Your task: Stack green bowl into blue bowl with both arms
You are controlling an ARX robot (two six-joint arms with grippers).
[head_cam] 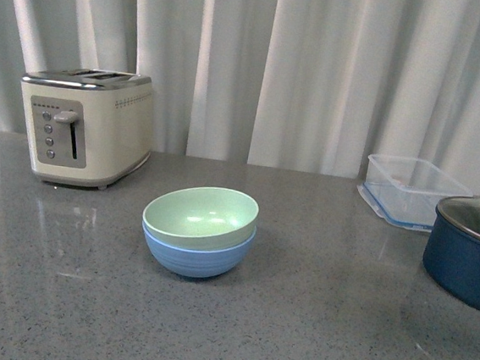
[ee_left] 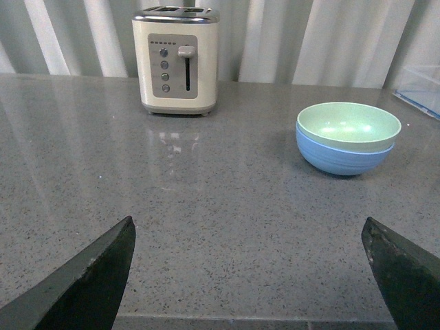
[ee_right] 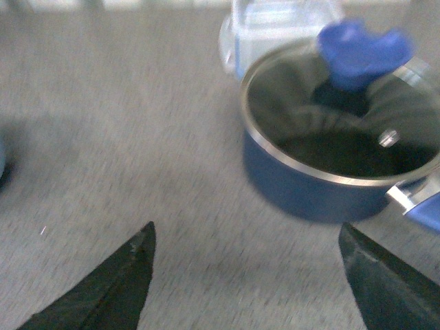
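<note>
The green bowl (head_cam: pixel 202 214) sits nested inside the blue bowl (head_cam: pixel 196 257), the pair standing upright near the middle of the grey speckled tabletop (head_cam: pixel 311 323), with the green rim riding just above the blue one. Behind them and off to the left stands a cream toaster (head_cam: pixel 85 126) against the white curtain (head_cam: pixel 319 68); to the right, well apart from the bowls, a clear plastic container (head_cam: pixel 413 190) rests near the curtain, and just in front of it a dark navy pot (head_cam: pixel 469 251) with a glass lid. Neither arm shows in the front view. From the left wrist camera, the left pincer (ee_left: pixel 251 275) is released, its two dark fingers (ee_left: pixel 89 278) spread wide with bare tabletop between them; the stacked bowls lie well ahead of it and off toward one finger's side, not touched by anything, and the toaster stands further back. From the right wrist camera, which is blurred, the right pincer (ee_right: pixel 251 278) is also spread wide and holds nothing; the navy pot lies ahead of it, with a blue knob (ee_right: pixel 361 51) on its lid and the clear container just behind. Only a sliver of blue at the picture's edge (ee_right: pixel 2 161) may be the bowls, too blurred to tell.
</note>
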